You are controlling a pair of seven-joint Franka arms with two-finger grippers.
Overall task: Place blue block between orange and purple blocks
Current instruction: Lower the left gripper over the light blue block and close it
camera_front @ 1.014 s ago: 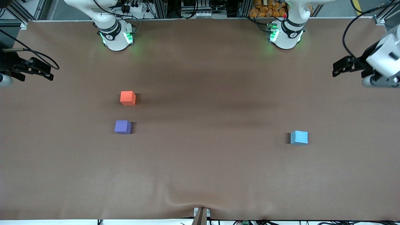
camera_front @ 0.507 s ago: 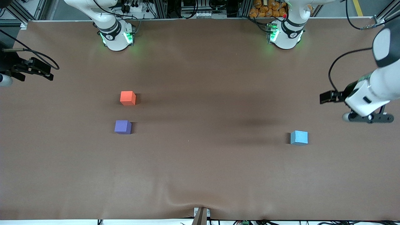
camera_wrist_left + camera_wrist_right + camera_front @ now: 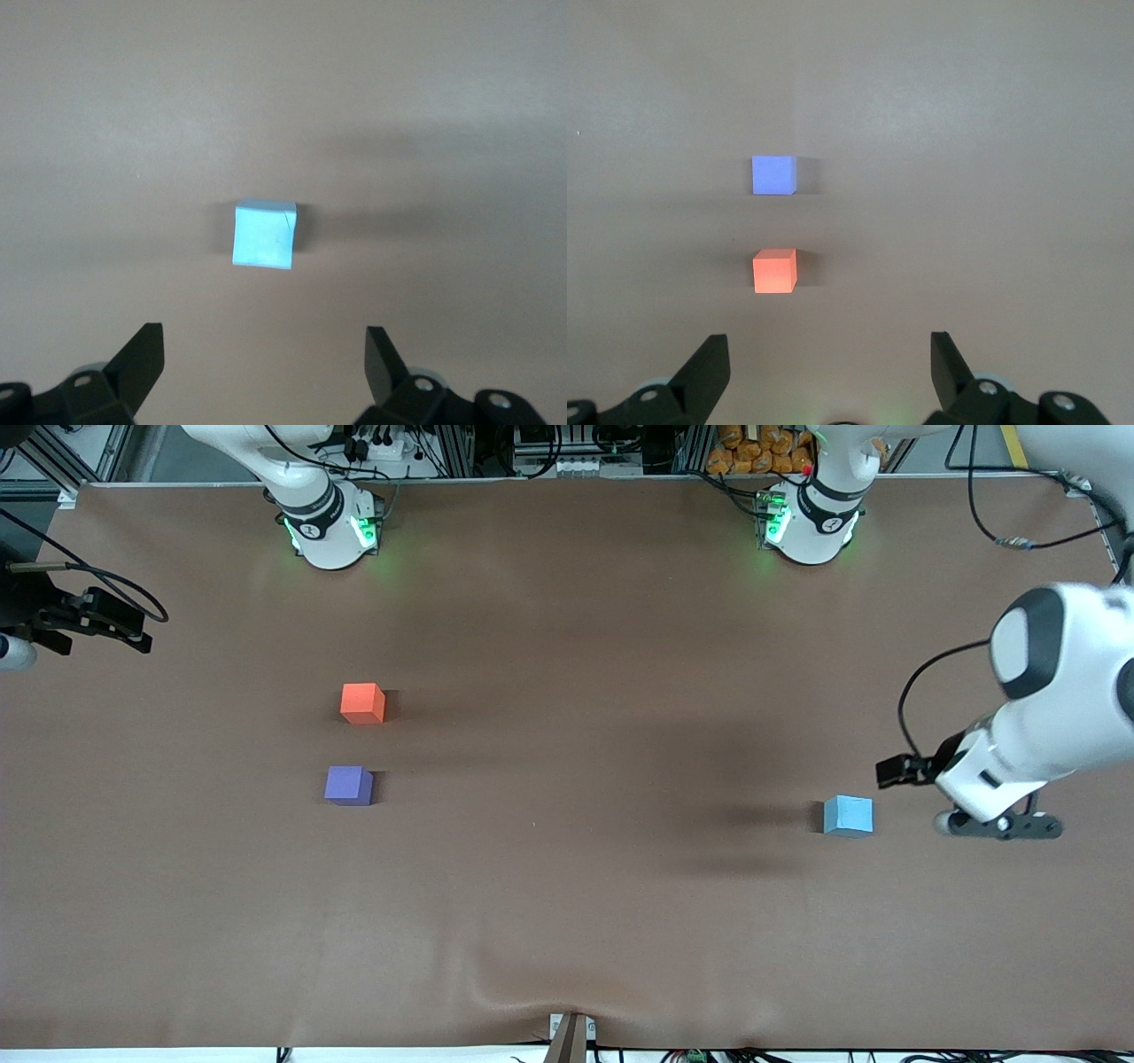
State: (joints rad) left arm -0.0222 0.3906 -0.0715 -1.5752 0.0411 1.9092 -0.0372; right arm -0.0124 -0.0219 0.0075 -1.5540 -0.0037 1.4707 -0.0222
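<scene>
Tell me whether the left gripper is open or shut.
Open. In the left wrist view the left gripper shows its two fingers spread wide apart, nothing between them, with the blue block lying untouched on the table.

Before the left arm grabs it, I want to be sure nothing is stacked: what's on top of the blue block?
Nothing rests on the blue block; its top face shows bare. The open left gripper is off to one side of it. What lies under the block is covered.

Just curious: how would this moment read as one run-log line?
left claw: open, above table beside blue block | right claw: open, waiting | orange block, purple block: apart, untouched
</scene>
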